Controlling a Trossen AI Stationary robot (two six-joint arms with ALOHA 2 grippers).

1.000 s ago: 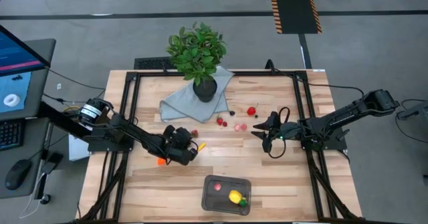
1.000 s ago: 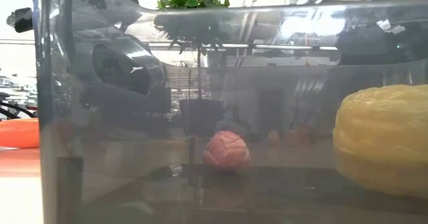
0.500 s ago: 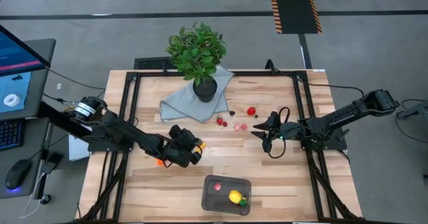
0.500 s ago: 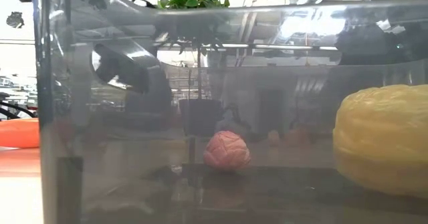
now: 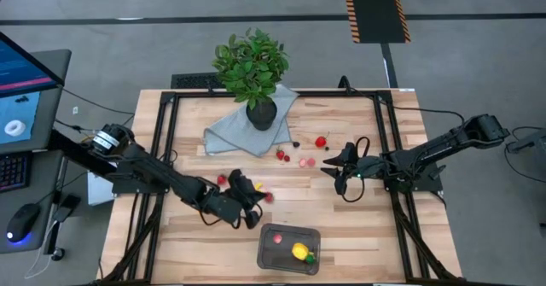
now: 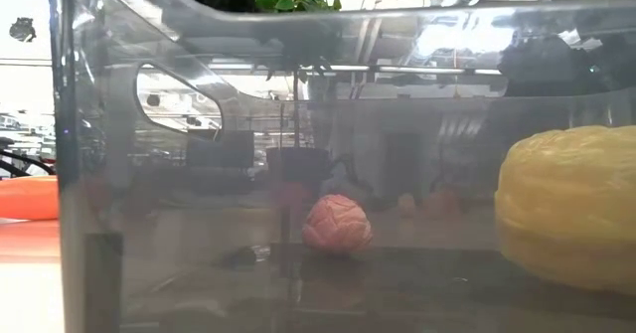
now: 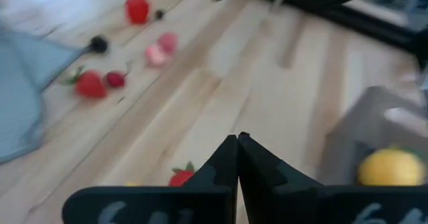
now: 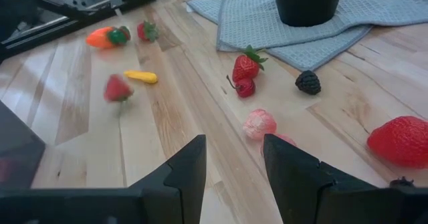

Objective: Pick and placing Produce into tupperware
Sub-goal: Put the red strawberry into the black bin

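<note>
my left tool (image 5: 249,207) is pinched fully shut with nothing between the fingers, hovering over the desk (image 5: 341,235) just beside the tub (image 5: 288,248). a strawberry (image 5: 269,196) lies loose right by it, apparently not gripped. the tub has a lemon (image 5: 299,252) and a pink berry (image 6: 336,223) inside. my right tool (image 5: 339,174) waits partly open and empty near the far berries (image 5: 294,157). risk: shut fingers can only nudge the strawberry, so it may roll off, or i could bump the tub and shift it.
</note>
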